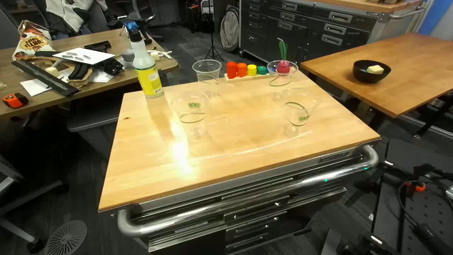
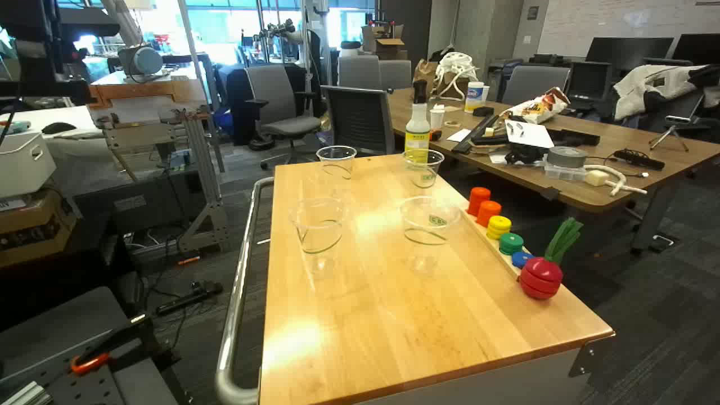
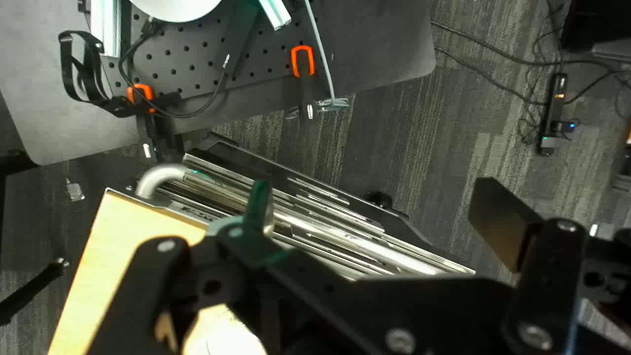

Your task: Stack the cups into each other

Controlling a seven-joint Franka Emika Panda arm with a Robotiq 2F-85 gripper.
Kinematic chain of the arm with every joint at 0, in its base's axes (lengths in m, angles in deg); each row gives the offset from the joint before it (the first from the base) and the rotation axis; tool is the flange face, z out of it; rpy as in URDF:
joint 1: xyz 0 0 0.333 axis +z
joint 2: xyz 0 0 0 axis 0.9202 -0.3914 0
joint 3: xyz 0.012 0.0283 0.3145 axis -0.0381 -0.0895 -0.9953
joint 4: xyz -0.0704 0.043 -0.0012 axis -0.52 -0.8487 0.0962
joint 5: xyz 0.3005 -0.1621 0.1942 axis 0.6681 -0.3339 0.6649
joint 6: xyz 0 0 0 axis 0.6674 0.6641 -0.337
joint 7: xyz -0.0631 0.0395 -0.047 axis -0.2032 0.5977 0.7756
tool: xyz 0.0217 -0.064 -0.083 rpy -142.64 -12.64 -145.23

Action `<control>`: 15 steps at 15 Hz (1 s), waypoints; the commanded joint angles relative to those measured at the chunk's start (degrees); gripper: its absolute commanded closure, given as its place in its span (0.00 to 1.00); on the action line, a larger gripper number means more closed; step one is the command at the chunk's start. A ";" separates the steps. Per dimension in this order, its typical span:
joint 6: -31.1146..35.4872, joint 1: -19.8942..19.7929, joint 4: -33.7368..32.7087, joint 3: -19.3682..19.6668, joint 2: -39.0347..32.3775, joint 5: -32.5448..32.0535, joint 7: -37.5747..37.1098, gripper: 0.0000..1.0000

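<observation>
Four clear plastic cups [image 2: 428, 228] are seen in both exterior views, set upright and unstacked on the wooden top [image 1: 240, 127] of a drawer cabinet [image 1: 254, 230], spaced apart in a rough square. In an exterior view with the metal handle [image 1: 254, 197] along the near side, the corners are taken by a near-left cup [image 1: 193, 113], far-left cup [image 1: 207, 72], near-right cup [image 1: 299, 109] and far-right cup [image 1: 280, 80]. Green lines are visible on all; green logos can be made out on the near pair.

A yellow-labelled bottle [image 1: 149, 79] is stood near the far left corner. Along the far edge a pale wooden base [image 1: 233, 78] is placed, loaded with red, orange, yellow, green and blue toy pieces [image 1: 242, 69]; just beside its blue end a green-topped red toy radish [image 2: 541, 278] is set, contact not clear.

In the wrist view the gripper [image 3: 372, 195] is shown with fingers [image 3: 499, 224] spread wide; the handle and grey carpet [image 3: 404, 138] are seen past the gap, and a black perforated plate [image 3: 197, 49] beyond the cabinet.

On a wooden table [image 1: 417, 67] at the right, a black bowl [image 1: 362, 78] is placed, with a pale yellow block [image 1: 376, 69] held in it. The brown table [image 1: 166, 63] at the left is cluttered; a snack bag [image 1: 33, 39], a white sheet [image 1: 85, 55] and a roll of tape [image 2: 567, 157] can be picked out.
</observation>
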 commanded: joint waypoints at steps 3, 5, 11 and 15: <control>-0.25 -1.08 -0.64 -0.73 0.25 0.45 0.63 0.00; -0.26 -1.09 -0.70 -0.73 0.27 0.45 0.63 0.00; 8.86 -4.37 -8.44 -0.64 -13.59 -1.03 0.14 0.00; 17.38 -5.63 -18.02 0.05 -26.81 -3.46 -0.69 0.00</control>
